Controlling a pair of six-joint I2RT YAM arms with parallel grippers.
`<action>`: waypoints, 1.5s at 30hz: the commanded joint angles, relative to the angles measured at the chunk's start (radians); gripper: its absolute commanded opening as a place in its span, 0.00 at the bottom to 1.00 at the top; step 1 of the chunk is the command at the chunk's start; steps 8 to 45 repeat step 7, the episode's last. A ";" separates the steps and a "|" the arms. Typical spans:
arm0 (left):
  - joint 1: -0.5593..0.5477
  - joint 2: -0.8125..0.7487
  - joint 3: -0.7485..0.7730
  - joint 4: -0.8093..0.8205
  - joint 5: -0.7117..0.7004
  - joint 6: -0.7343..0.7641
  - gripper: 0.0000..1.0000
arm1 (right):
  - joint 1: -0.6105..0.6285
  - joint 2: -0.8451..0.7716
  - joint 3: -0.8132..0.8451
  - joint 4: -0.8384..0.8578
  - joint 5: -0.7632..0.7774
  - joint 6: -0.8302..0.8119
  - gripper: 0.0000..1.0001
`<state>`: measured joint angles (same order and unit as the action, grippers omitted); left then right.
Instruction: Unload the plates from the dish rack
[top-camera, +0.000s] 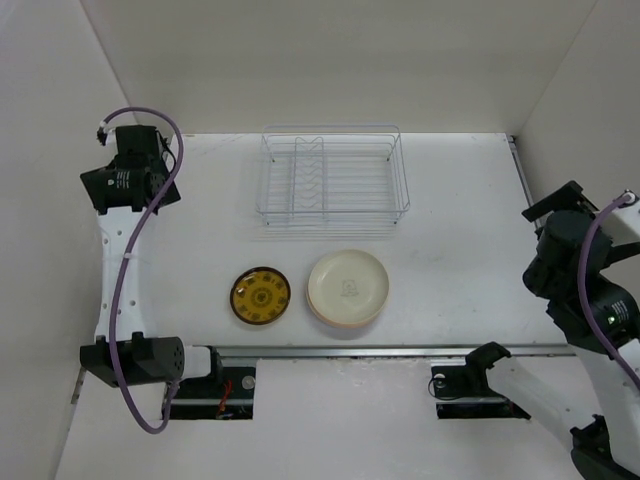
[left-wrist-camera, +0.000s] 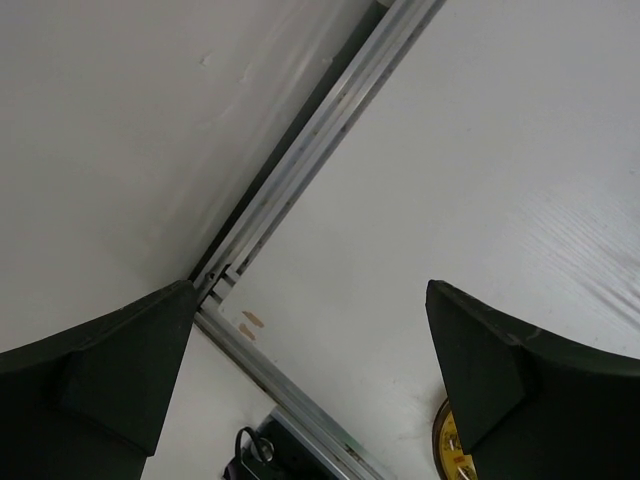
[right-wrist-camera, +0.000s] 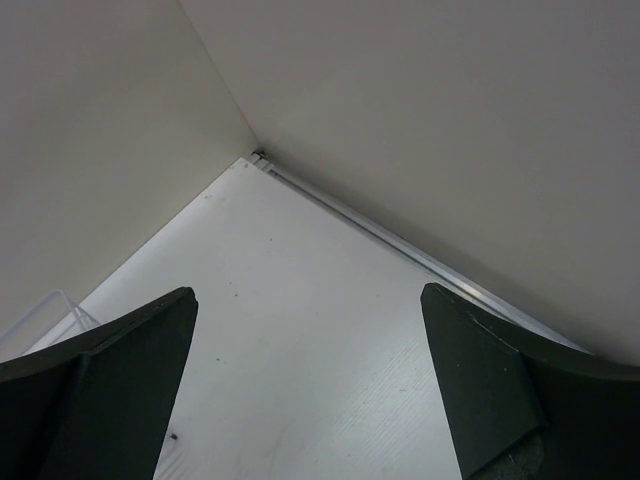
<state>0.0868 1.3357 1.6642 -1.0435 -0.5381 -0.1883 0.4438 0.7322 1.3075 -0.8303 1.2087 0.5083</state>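
white walls (top-camera: 330, 60) box in a white table (top-camera: 460, 230), and the dish rack (top-camera: 332, 185) stands at the middle of its far side. seen from above, nothing shows between its upright wires, so it looks emptied.

two plates lie flat on the table on the near side of the rack, set apart from it, likely so they rest stably and clear of the wire frame. off the rack's near-left corner is the amber-yellow plate (top-camera: 260, 295): small, dark-rimmed, with a ring pattern of dots round a central motif. just beside it, in front of the rack's middle, is the cream-tan plate (top-camera: 348, 288): larger, plain but for a faint mark in its well. a pinkish rim (top-camera: 345, 325) peeks out under its near edge, so it seems to sit on at least one more plate; how many i cannot tell.

both arms sit well out to either side of the rack, away from the plates. the left gripper (left-wrist-camera: 310, 290) has its fingers spread wide with only bare table and a metal rail (left-wrist-camera: 300, 170) between them. the right gripper (right-wrist-camera: 308, 292) is likewise wide apart and has hold of nothing, a corner of the rack's wire just showing at its view's edge. judged from this, the unloading looks finished or nearly so.
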 joint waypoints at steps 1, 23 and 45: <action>0.004 -0.049 -0.015 0.008 0.001 0.003 1.00 | 0.001 -0.027 0.003 -0.001 -0.014 -0.007 0.99; 0.004 -0.067 -0.037 0.008 0.010 0.003 1.00 | 0.001 -0.036 -0.007 0.008 -0.047 -0.007 0.99; 0.004 -0.067 -0.037 0.008 0.010 0.003 1.00 | 0.001 -0.036 -0.007 0.008 -0.047 -0.007 0.99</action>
